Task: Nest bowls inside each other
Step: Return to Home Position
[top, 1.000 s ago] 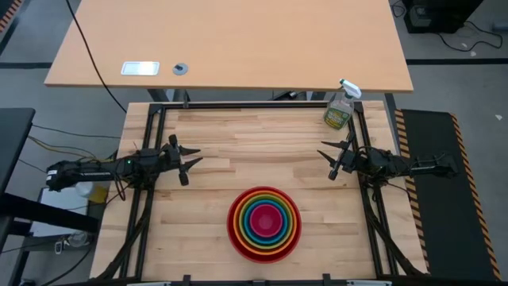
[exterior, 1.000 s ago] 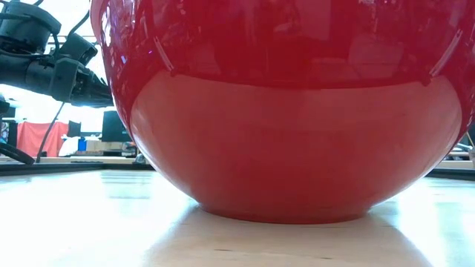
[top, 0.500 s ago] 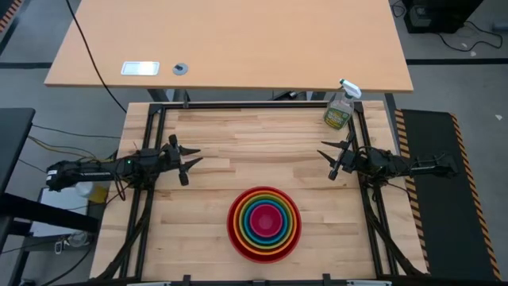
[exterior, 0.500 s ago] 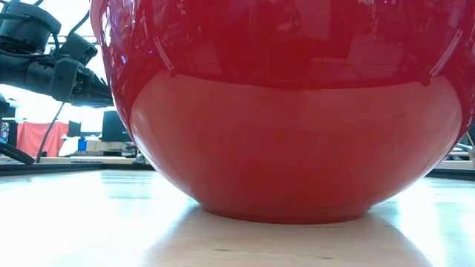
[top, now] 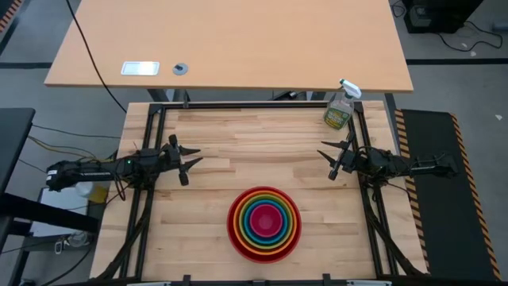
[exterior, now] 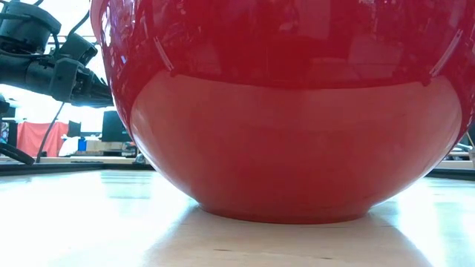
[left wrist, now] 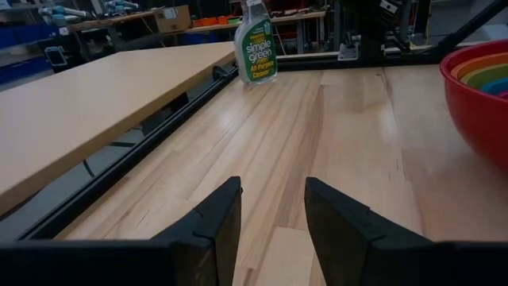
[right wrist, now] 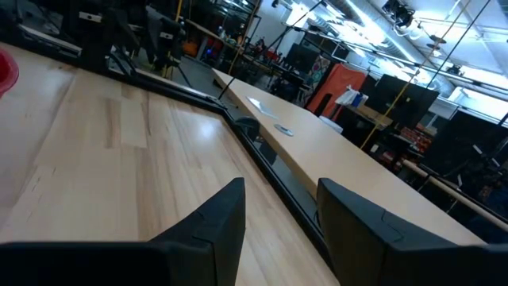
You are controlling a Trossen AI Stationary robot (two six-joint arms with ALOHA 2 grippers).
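A stack of nested bowls point(top: 263, 225) stands on the table near its front edge, at the middle: a red outer bowl point(exterior: 289, 111) holding orange, yellow, green, blue and pink ones. The red bowl rests on its base point(exterior: 282, 215) on the wood. Its rim point(left wrist: 484, 79) shows in the left wrist view. My left gripper point(top: 190, 162) hovers open at the table's left edge, pointing toward the middle. My right gripper point(top: 332, 159) hovers open at the right edge. Nothing lies between either pair of fingers.
A green spray bottle point(top: 340, 108) stands at the table's far right corner, also seen as a spray bottle point(left wrist: 257, 44) in the left wrist view. Bare wood point(top: 262, 147) lies between the two grippers. A second table point(top: 230, 44) stands beyond the far edge.
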